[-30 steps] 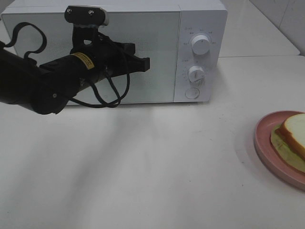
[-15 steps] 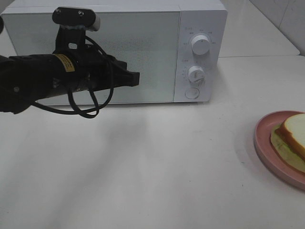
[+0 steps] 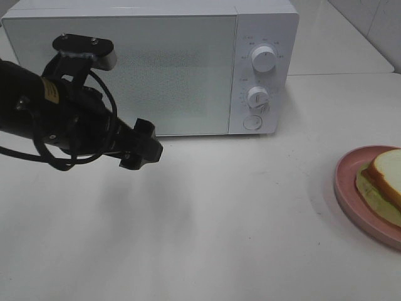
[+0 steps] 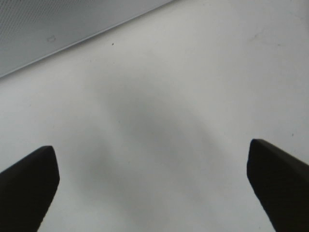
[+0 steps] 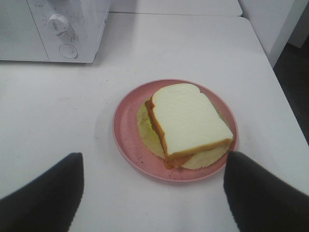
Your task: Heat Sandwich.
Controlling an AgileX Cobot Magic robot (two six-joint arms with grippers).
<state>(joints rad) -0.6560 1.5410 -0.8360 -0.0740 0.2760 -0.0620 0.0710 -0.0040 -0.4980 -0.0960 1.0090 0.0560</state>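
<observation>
A: Start at the left. What is the left end effector doing?

B: It hangs low over the white counter, just in front of the microwave, angled down and toward the middle. In the left wrist view its two dark fingers sit far apart at the edges of the picture with only bare counter between them, so it is spread wide and holds nothing.

A: And the microwave itself?

B: White, at the back of the counter, door closed. Its panel on the right side has two round knobs one above the other and a round button below them.

A: Where is the sandwich?

B: At the far right of the counter, well apart from the left end effector. The sandwich lies on a round pink plate; the top slice is white with a tan crust, and pale yellow-green filling shows around its edge. In the high view the plate is cut off by the right border.

A: And the right end effector?

B: Seen only from the right wrist camera. The right end effector is above the counter just short of the plate, its dark fingers parted wide on either side of the view, touching neither plate nor sandwich. It is empty.
</observation>
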